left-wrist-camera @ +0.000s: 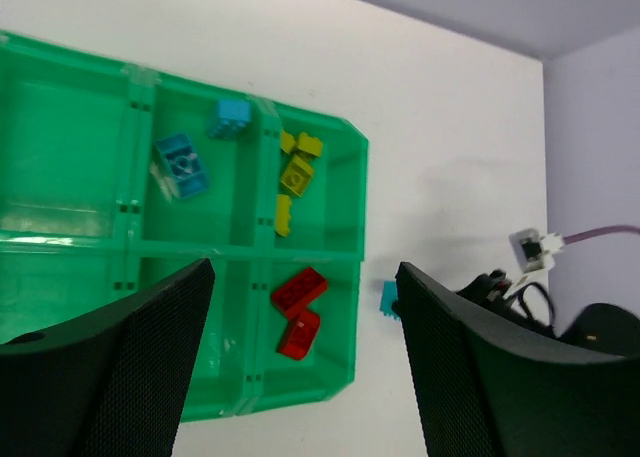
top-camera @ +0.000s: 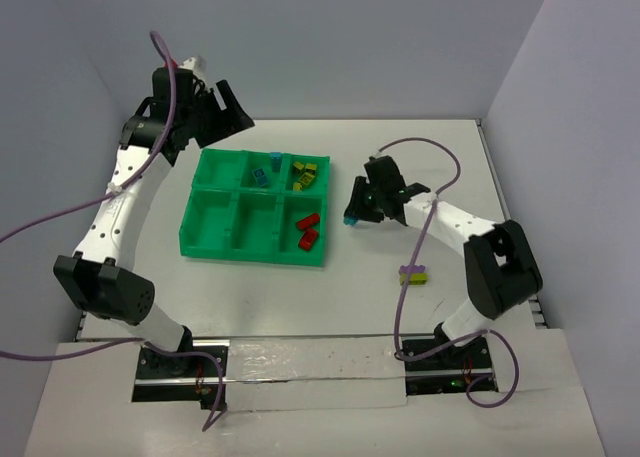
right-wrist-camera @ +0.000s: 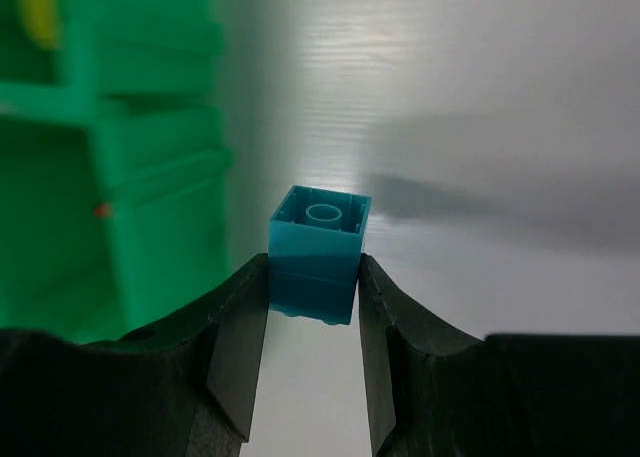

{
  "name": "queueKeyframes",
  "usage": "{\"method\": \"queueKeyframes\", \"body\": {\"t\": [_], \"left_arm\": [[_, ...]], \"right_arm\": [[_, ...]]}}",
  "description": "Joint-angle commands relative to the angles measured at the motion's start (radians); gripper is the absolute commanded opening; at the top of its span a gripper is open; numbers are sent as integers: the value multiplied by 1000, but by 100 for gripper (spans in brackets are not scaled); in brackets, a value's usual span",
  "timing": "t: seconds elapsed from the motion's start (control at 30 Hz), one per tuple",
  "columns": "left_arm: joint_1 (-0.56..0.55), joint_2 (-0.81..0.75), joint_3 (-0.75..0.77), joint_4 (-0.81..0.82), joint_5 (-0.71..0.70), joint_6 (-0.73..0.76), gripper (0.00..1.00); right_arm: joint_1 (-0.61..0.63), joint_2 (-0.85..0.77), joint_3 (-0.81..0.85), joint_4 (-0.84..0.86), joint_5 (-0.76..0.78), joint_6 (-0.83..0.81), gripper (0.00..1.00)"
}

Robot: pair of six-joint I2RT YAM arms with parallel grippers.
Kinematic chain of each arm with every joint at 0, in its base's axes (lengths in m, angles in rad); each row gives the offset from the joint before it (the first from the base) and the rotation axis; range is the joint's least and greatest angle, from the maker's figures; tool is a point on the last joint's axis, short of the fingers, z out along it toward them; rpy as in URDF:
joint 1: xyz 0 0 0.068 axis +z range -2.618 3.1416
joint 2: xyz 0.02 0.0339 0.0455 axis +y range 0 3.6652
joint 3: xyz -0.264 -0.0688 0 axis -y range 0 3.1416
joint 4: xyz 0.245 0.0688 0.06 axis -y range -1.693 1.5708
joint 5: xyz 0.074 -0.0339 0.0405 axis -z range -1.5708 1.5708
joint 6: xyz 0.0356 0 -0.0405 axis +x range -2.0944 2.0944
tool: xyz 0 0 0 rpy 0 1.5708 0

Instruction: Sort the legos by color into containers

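Observation:
The green tray [top-camera: 215, 167] lies at centre left; it also shows in the left wrist view [left-wrist-camera: 60, 157] and the right wrist view [right-wrist-camera: 140, 177]. Its far middle compartment holds two cyan bricks [top-camera: 262, 175] [left-wrist-camera: 182, 165]. The far right one holds yellow-green bricks [top-camera: 305, 172] [left-wrist-camera: 296, 172]. The near right one holds two red bricks [top-camera: 308, 229] [left-wrist-camera: 298, 292]. My right gripper [top-camera: 352, 215] [right-wrist-camera: 313, 277] is shut on a cyan brick [right-wrist-camera: 318, 252] [left-wrist-camera: 388, 299], just right of the tray. My left gripper [top-camera: 235, 117] [left-wrist-camera: 305, 269] is open and empty, high behind the tray.
A purple brick joined to a yellow-green one [top-camera: 415, 274] lies on the white table right of the tray, near the right arm's elbow. Grey walls close in the back and both sides. The tray's three left and near-middle compartments hold nothing.

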Motion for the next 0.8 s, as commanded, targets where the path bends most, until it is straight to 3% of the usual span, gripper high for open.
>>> {"method": "queueKeyframes", "body": {"t": [0.0,0.17,0.43,0.77], "left_arm": [[-84,70,90,-35,126,63,80],[-152,120,27,54,364,9,79],[-202,164,-35,171,534,-55,79],[-253,232,-51,195,516,-77,76]], "right_arm": [[11,-186,12,226,-244,-114,10],[12,-244,78,218,-303,-170,10],[24,-285,89,196,-315,-189,10],[41,-287,105,182,-317,-212,9]]}}
